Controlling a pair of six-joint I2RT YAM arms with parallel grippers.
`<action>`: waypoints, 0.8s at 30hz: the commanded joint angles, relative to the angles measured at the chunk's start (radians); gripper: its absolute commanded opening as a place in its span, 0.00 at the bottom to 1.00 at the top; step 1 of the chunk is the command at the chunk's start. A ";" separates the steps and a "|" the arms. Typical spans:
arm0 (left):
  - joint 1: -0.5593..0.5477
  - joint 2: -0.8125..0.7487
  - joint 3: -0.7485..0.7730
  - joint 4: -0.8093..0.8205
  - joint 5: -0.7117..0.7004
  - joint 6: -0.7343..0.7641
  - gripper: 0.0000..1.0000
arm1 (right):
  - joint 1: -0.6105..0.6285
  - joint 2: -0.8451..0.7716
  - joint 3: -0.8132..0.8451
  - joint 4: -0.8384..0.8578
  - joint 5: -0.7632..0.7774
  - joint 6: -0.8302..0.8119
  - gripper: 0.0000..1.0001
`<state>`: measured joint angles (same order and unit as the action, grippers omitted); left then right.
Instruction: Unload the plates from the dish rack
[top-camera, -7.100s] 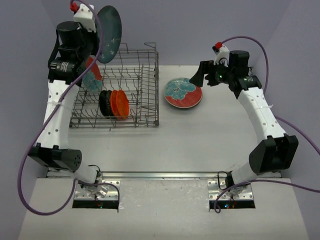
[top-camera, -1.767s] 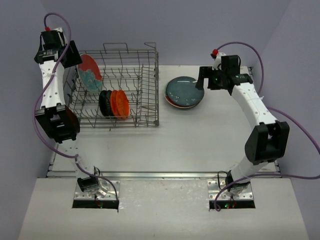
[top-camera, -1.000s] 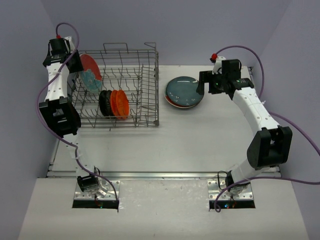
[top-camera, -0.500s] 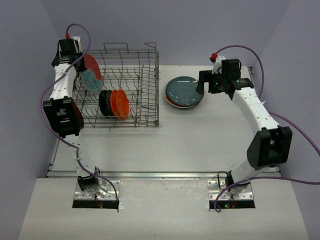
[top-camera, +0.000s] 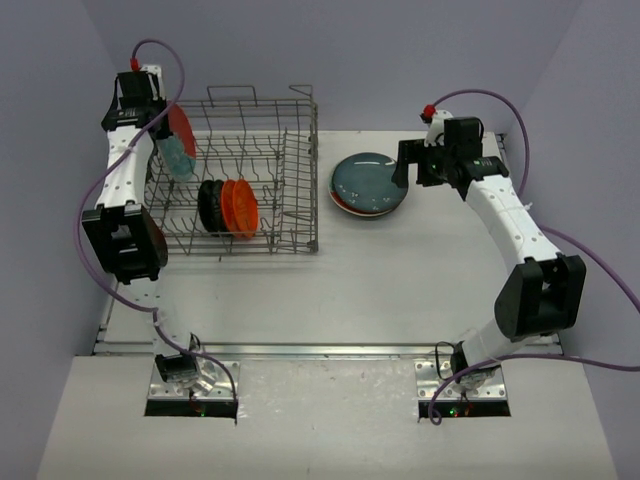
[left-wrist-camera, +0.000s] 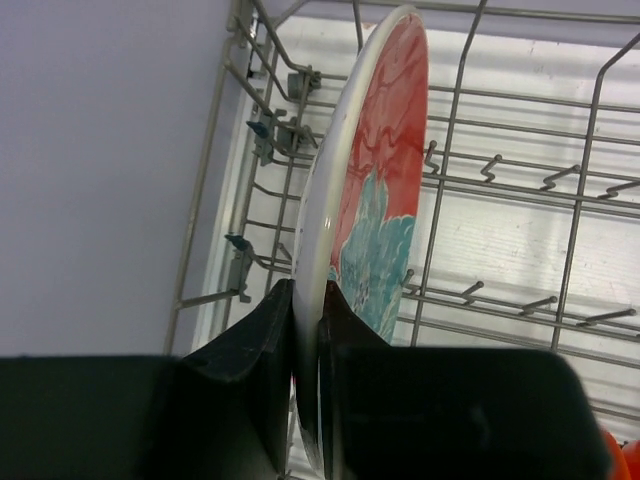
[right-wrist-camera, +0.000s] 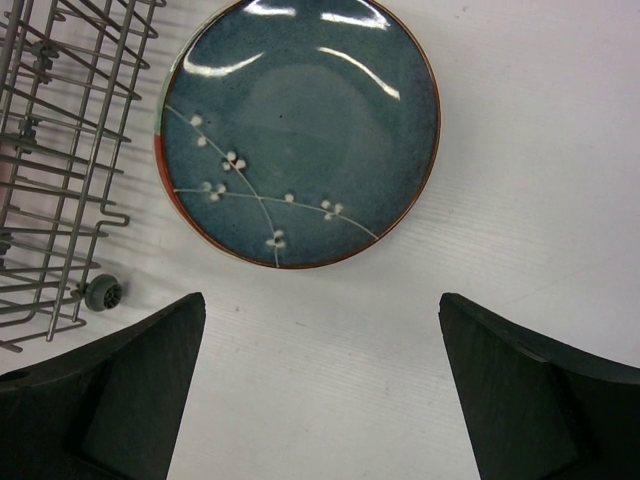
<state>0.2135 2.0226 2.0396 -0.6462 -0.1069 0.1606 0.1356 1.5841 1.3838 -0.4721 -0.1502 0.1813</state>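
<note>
The left gripper (left-wrist-camera: 306, 310) has clamped the red plate (left-wrist-camera: 385, 180) by its rim (dish rack (top-camera: 300, 170) wires crowd both sides). The right gripper (right-wrist-camera: 320, 310) gapes above the teal plate (right-wrist-camera: 300, 130), bare table (right-wrist-camera: 500, 200) around.

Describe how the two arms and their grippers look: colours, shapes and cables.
The left arm and the right arm have white links joined by rounded black joint housings. A purple cable loops along each arm and ends in a small red cap near the wrist. The left gripper and the right gripper have matte black, wedge-shaped fingers.
</note>
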 joint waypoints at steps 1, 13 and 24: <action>-0.066 -0.225 0.050 0.216 0.020 -0.013 0.00 | 0.010 -0.047 0.031 0.044 -0.005 0.009 0.99; -0.132 -0.399 0.074 0.259 0.105 0.009 0.00 | 0.011 -0.054 0.053 0.046 -0.106 0.025 0.99; -0.132 -0.582 -0.151 0.199 0.946 -0.363 0.00 | 0.045 -0.082 0.092 0.136 -0.506 0.153 0.99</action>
<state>0.0864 1.5388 1.9526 -0.6249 0.4031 0.0454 0.1484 1.5561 1.4099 -0.4356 -0.4692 0.2577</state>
